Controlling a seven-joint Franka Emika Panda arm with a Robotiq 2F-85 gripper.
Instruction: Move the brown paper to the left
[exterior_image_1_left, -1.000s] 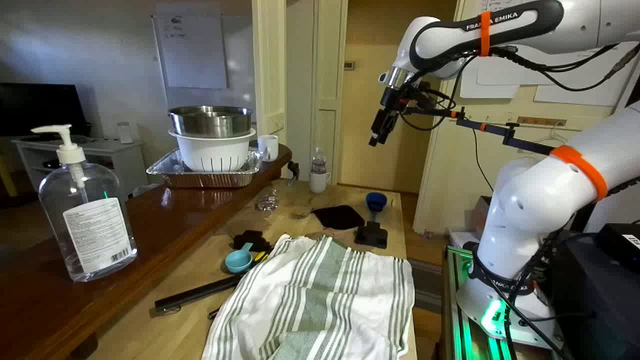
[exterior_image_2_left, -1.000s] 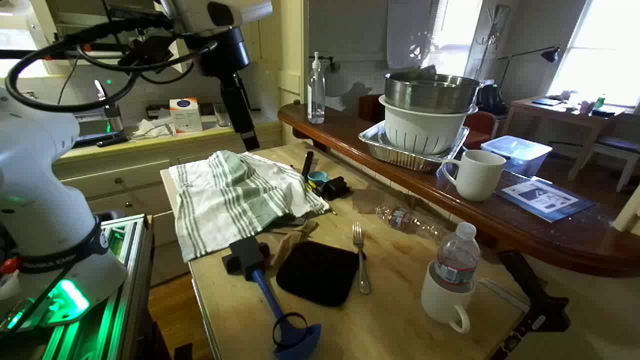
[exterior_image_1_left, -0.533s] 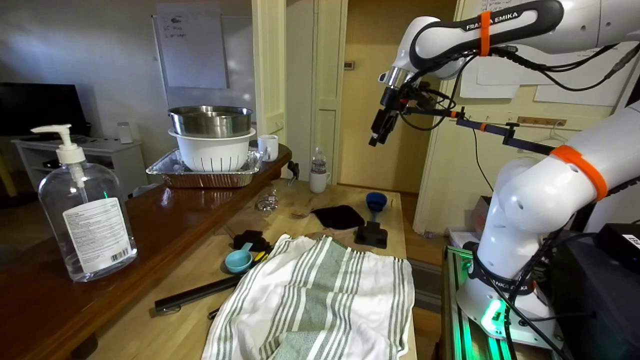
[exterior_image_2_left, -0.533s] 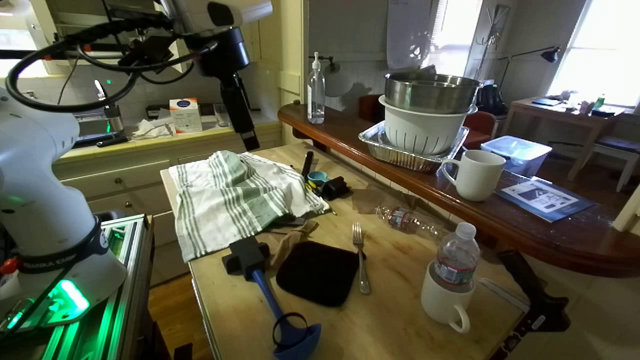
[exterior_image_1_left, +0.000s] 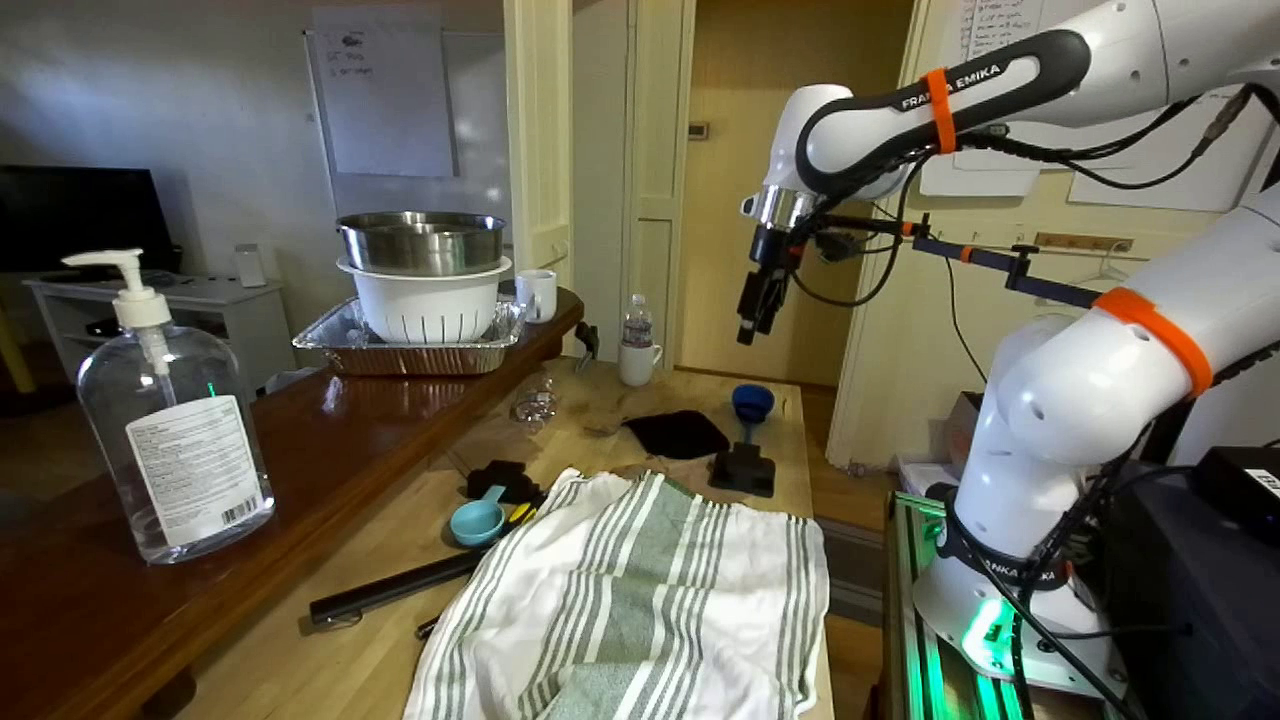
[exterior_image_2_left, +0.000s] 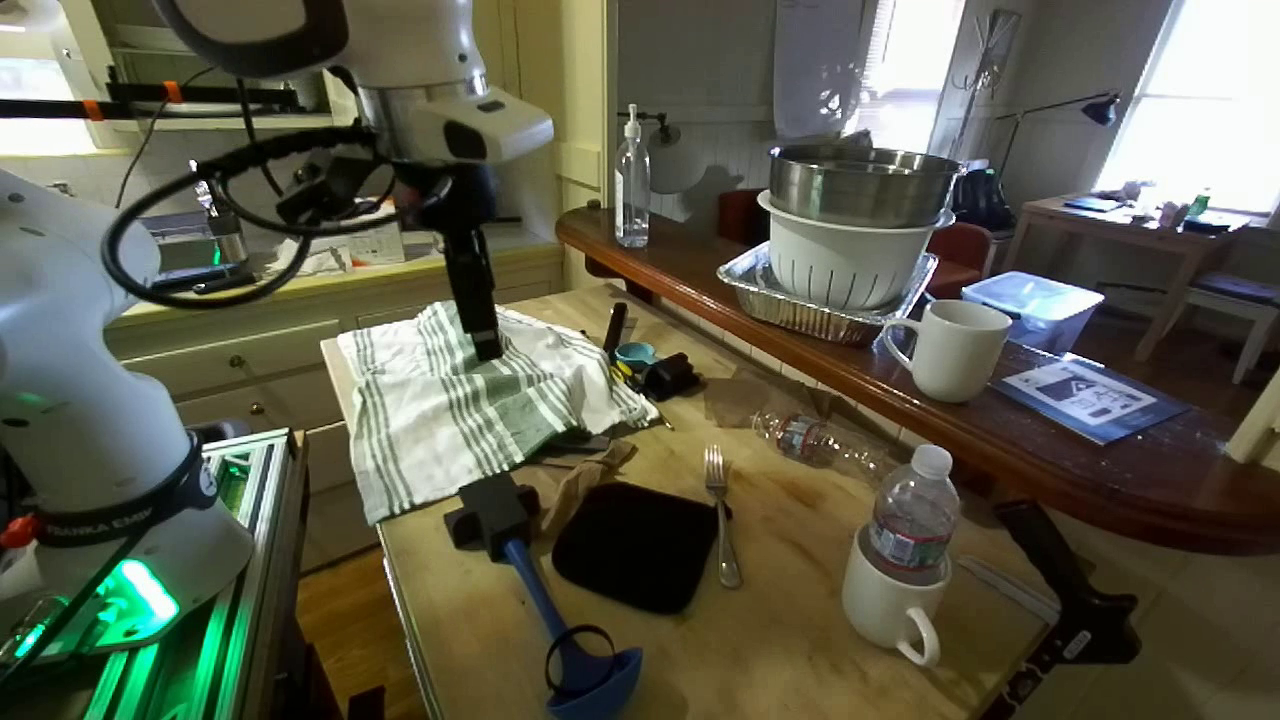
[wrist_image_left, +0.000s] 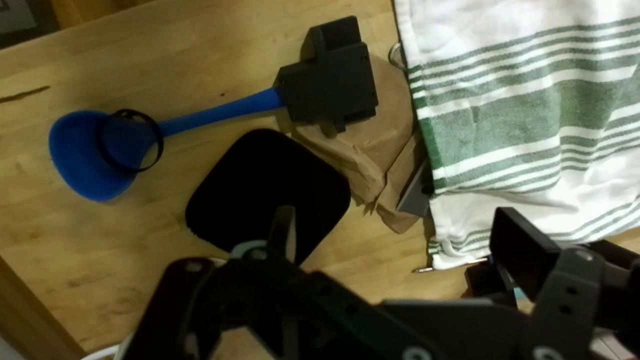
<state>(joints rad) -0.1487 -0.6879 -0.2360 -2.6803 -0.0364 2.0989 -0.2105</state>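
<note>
The brown paper (wrist_image_left: 372, 145) is crumpled and tan, flat on the wooden table in the wrist view. It lies between a black square pad (wrist_image_left: 265, 185), a black block and the striped cloth (wrist_image_left: 520, 110). The block covers part of it, and a grey flat piece lies over it at the cloth's edge. The paper also shows in an exterior view (exterior_image_2_left: 583, 482). My gripper (wrist_image_left: 397, 225) is open, with wide-apart fingers and nothing between them. In both exterior views the gripper (exterior_image_1_left: 752, 335) (exterior_image_2_left: 487, 350) hangs in the air above the table, pointing down.
A blue scoop (exterior_image_2_left: 590, 680) joins the black block (exterior_image_2_left: 495, 515). A fork (exterior_image_2_left: 720, 520), a lying plastic bottle (exterior_image_2_left: 820, 445), another brown sheet (exterior_image_2_left: 735, 400) and a mug holding a bottle (exterior_image_2_left: 890, 600) are on the table. A raised wooden counter (exterior_image_2_left: 670, 270) runs alongside.
My gripper has come down through the air in the last half second and has turned more upright. The paper, cloth and other objects have not moved.
</note>
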